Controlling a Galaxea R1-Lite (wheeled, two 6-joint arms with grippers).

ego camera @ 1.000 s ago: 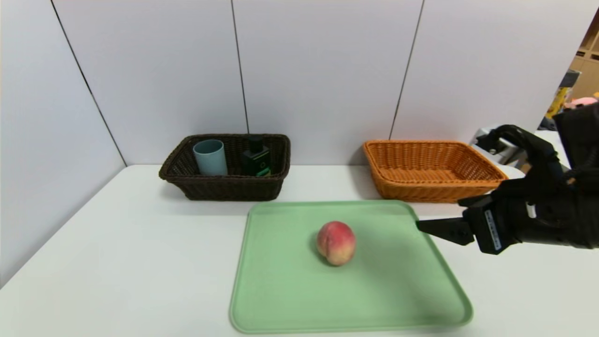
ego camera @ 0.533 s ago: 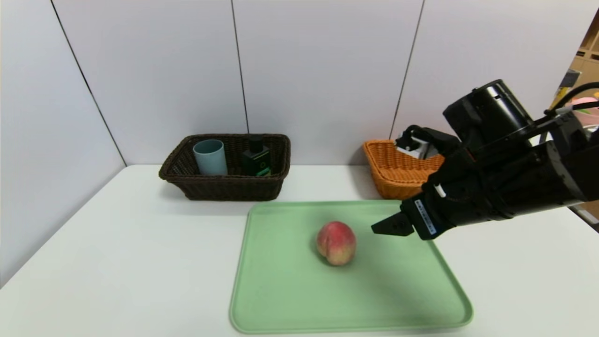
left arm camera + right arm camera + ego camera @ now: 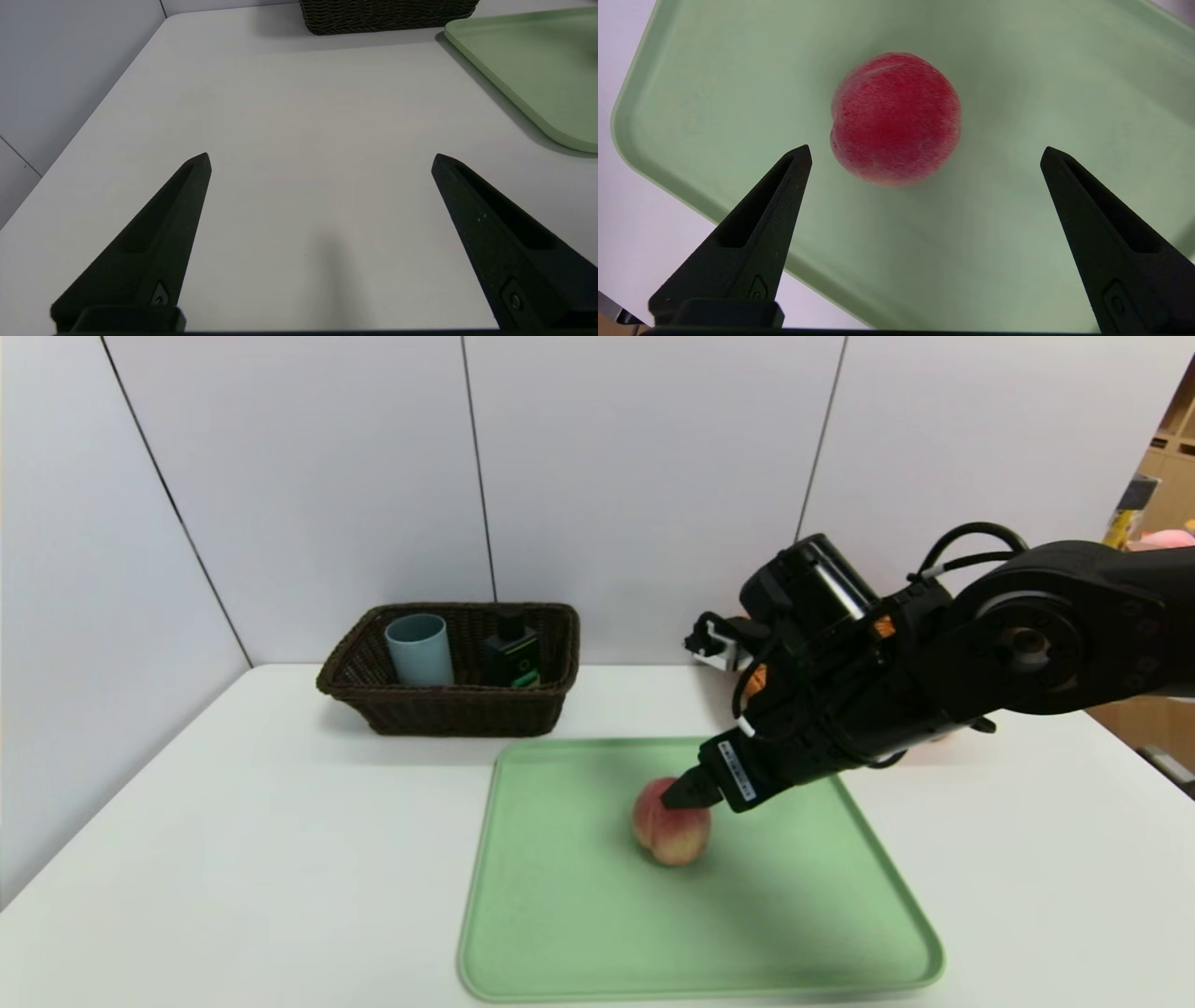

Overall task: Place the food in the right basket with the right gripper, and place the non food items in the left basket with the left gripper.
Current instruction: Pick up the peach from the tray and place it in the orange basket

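Red peach (image 3: pixel 895 119) between spread right end effector (image 3: pixel 924 154).

A white table (image 3: pixel 233 859) carries a green tray (image 3: pixel 579 933) at 6 o'clock. The dark basket (image 3: pixel 448 709) stands on the table at 11 o'clock, just beyond the tray's far left corner. A peach (image 3: pixel 670 826) lies on the tray.
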